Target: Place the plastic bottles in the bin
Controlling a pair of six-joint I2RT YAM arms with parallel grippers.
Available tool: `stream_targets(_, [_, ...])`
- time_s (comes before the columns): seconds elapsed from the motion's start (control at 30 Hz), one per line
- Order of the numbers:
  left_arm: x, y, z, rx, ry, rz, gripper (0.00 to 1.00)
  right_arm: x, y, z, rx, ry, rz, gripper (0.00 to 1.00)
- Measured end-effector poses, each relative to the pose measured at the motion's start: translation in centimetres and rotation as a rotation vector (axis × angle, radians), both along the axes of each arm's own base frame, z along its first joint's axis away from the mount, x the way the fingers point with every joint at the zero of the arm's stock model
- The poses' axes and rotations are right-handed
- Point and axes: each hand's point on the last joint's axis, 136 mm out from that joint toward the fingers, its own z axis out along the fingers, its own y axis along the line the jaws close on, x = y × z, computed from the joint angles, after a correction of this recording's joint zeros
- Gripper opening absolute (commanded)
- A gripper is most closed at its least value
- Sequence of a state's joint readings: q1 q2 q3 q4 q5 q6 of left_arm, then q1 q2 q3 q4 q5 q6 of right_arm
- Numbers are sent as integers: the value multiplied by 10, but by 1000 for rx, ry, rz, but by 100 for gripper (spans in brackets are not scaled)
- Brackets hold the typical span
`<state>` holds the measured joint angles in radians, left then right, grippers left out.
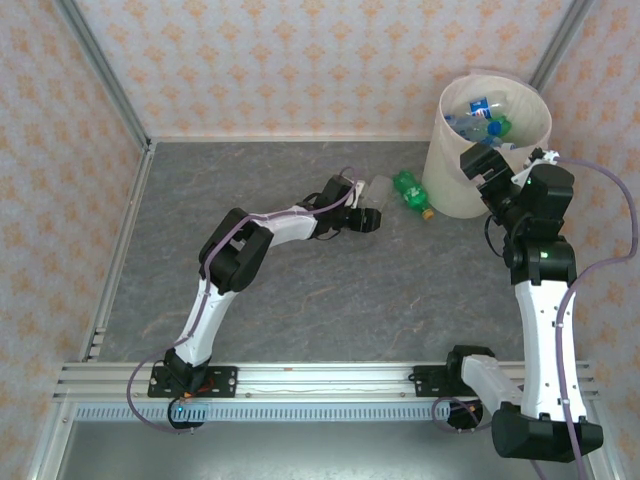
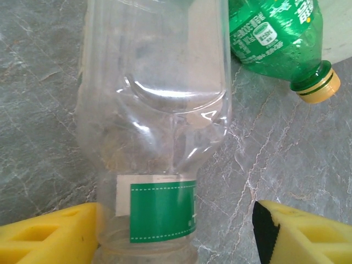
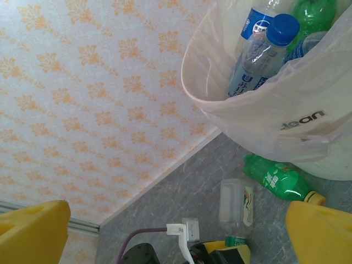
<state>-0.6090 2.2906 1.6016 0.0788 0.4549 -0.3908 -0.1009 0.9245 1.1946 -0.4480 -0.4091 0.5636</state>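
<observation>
Lying near one bin [image 1: 460,180], two bottles [image 1: 410,190].

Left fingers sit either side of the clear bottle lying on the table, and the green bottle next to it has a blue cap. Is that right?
Not quite: the cap on the green bottle is yellow, as the left wrist view shows. The left fingers do sit either side of the clear bottle.

The table [image 1: 230,190] lies bare at ten and eleven o'clock — easy passage. At one o'clock the bin [image 1: 455,185] blocks the corner, a green bottle [image 1: 409,190] and a clear bottle [image 1: 380,186] crowding its nine-o'clock side; the right arm [image 1: 540,280] fences three o'clock.
</observation>
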Motion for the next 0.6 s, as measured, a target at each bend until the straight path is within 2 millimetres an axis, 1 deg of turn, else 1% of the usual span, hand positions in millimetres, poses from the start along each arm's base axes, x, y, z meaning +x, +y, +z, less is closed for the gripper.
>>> stream_targets(0.13, [0,5,-5,30,4,15,61,-2,0,-1,0,-2,0,100])
stream_targets(0.2, [1,7,-6,42,2,21,59,-2,0,-1,0,-1,0,100])
stream_targets(0.43, [0,8,-10,83,-13,27,59,-2,1,-1,2,-1,3,100])
stream_targets(0.6, [-2,7,-13,143,-39,30,50,-2,1,-1,2,-1,3,100])
